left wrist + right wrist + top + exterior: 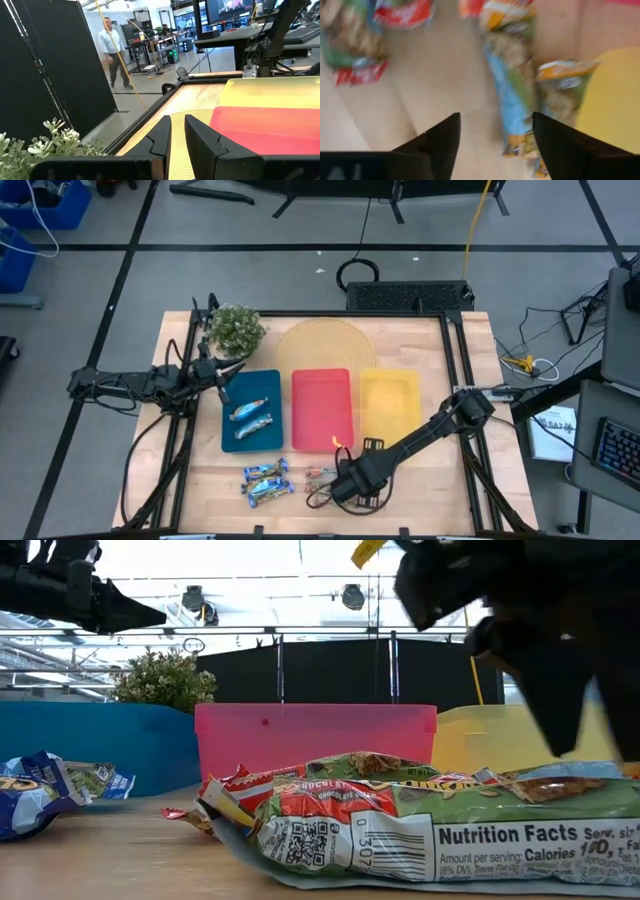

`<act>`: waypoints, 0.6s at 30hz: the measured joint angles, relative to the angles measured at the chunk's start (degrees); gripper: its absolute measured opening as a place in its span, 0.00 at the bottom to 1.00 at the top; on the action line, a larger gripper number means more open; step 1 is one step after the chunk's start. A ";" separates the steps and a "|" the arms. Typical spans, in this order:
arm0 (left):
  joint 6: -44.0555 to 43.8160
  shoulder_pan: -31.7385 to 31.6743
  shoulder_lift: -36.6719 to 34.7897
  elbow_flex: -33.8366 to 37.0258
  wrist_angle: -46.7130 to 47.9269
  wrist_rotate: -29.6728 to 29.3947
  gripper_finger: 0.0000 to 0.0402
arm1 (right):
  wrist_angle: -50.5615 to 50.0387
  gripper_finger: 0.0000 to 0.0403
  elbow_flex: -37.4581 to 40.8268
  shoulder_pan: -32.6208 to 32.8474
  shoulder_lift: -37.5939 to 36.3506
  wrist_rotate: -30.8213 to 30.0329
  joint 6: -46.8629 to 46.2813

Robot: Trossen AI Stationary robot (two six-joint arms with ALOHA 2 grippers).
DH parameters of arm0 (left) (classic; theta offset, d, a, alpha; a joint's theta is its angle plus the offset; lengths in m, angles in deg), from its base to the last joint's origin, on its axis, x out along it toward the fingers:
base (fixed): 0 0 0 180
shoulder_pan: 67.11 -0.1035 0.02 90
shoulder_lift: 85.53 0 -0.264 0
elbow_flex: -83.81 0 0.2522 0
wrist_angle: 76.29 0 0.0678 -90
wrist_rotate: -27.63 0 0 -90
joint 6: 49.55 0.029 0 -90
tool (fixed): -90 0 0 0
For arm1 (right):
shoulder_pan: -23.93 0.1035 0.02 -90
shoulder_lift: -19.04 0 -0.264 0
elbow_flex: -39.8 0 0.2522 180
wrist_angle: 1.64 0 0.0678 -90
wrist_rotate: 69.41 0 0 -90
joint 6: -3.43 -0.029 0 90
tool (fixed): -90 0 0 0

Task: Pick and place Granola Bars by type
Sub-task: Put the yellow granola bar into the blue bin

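From above, the worktop carries three trays in a row: a blue tray, a red tray and a yellow tray. Two blue-white bars lie inside the blue tray. Three more blue-white bars lie on the bare wood near the front edge, in front of the blue tray. A cluster of red-brown bars lies just beside them, in front of the red tray.

The right tool hangs over that cluster near the front edge. Only the right wrist view shows its state: both fingers stand wide apart, holding nothing. The same view shows orange-teal bars on the wood between the fingers, which the arm hides from above.

The left tool waits above the back edge of the blue tray, beside a potted plant. Its wrist view shows the fingers close together with a narrow gap and nothing between them.

The low view shows a green and red wrapper lying flat at the front, with its printed nutrition panel legible, and a crumpled blue-white wrapper at the side.

The surface is pale wood inside a black frame. Beyond it the left wrist view shows a black partition, desks with monitors and a person standing on the floor.
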 joint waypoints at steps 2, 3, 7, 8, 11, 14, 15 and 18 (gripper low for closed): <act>-0.02 0.00 -0.01 0.00 -0.02 0.00 0.16 | 0.80 0.62 1.10 0.66 0.00 0.00 0.10; -0.02 0.00 0.00 0.00 -0.02 0.01 0.16 | 1.02 0.63 1.83 0.86 0.00 0.00 0.04; -0.04 0.00 0.00 0.00 -0.02 -0.02 0.16 | 1.73 0.61 5.49 1.19 0.00 -0.78 0.08; -0.04 0.00 0.00 0.00 -0.04 -0.02 0.16 | 2.84 0.60 6.49 1.19 0.00 -1.35 0.03; 0.02 0.00 -0.01 0.00 -0.04 -0.02 0.16 | 6.00 0.57 8.58 1.23 -0.22 -1.37 0.34; 0.02 0.00 0.00 0.00 -0.06 -0.04 0.16 | 8.72 0.54 9.98 1.21 -0.44 -1.09 2.00; 0.02 0.00 0.00 0.00 -0.06 -0.04 0.16 | 9.34 0.52 10.19 1.21 -0.44 -0.93 2.52; 0.04 0.00 -0.01 0.00 -0.05 -0.04 0.16 | 10.25 0.46 10.39 1.23 -0.39 -0.97 3.10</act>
